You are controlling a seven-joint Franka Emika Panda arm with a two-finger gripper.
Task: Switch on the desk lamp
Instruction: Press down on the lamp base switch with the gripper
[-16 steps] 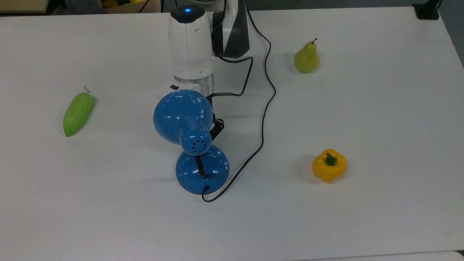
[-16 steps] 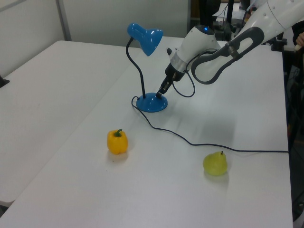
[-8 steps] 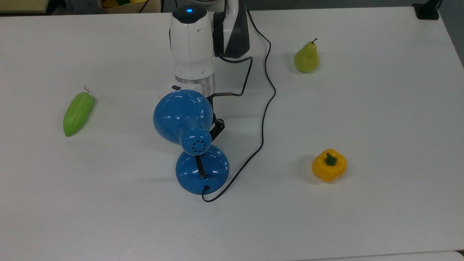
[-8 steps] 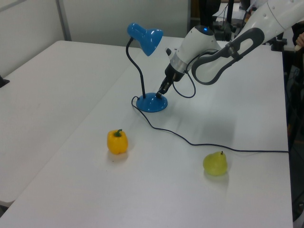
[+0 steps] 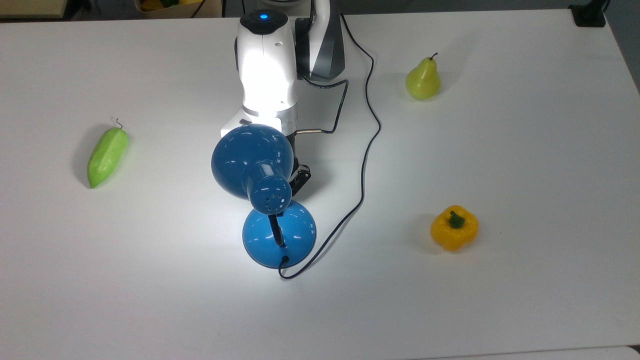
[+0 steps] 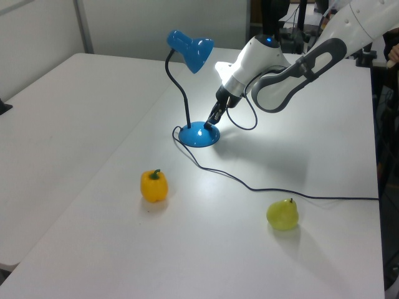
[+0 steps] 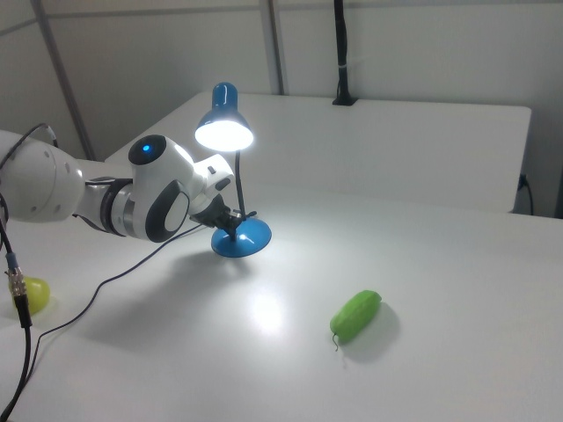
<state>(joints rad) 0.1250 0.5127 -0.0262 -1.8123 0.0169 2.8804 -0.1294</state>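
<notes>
We see the desk lamp (image 6: pixel 197 87) standing mid-counter (image 5: pixel 500 300), lit. Our fingers (image 6: pixel 210 123) press down on the far edge of its round base (image 6: pixel 199 135), so withdrawing means lifting up and away; their spread we cannot tell.

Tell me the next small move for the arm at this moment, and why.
Probably lift the hand straight up off the desk lamp base. The shade glows in the right view and a bright pool lies on the table, so the lamp looks on, while the hand rests at the base's edge. A vertical retreat should avoid nudging the base or snagging the black cord beside it.
</notes>
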